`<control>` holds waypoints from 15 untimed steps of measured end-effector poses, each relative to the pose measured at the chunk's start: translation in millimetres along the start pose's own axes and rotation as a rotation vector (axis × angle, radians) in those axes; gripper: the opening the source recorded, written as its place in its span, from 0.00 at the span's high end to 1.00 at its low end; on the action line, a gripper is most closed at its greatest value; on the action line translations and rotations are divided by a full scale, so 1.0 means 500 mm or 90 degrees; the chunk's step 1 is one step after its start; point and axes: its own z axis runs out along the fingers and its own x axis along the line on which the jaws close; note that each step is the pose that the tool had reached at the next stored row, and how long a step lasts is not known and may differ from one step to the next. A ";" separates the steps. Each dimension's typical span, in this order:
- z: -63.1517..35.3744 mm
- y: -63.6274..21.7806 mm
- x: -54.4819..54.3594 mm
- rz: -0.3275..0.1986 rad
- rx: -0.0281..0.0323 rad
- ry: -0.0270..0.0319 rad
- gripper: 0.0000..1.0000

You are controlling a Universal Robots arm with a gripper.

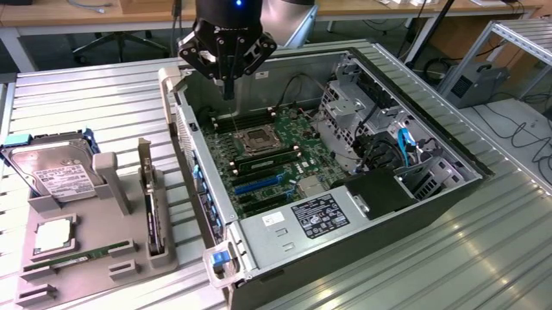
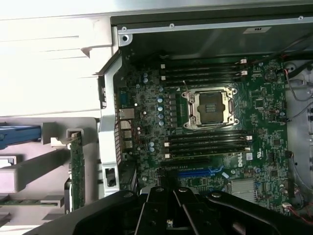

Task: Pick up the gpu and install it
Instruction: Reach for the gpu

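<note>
Gripper [image 1: 229,95] hovered over the open computer case [image 1: 435,123], jaws pinched together and empty, gpu [image 1: 151,223] stood in the gray holder [image 1: 90,223]

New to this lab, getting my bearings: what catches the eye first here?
The open computer case in the middle, its motherboard showing an empty CPU socket. The gripper hovers over it, while the gpu stands in the grey holder at the exterior view's left.
</note>
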 end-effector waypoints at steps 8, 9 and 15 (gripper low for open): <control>0.000 -0.001 0.012 0.000 -0.0001 0.0000 0.89; 0.000 -0.001 0.013 0.000 -0.0001 0.0000 0.89; -0.001 -0.002 0.022 0.000 0.0000 0.0000 0.89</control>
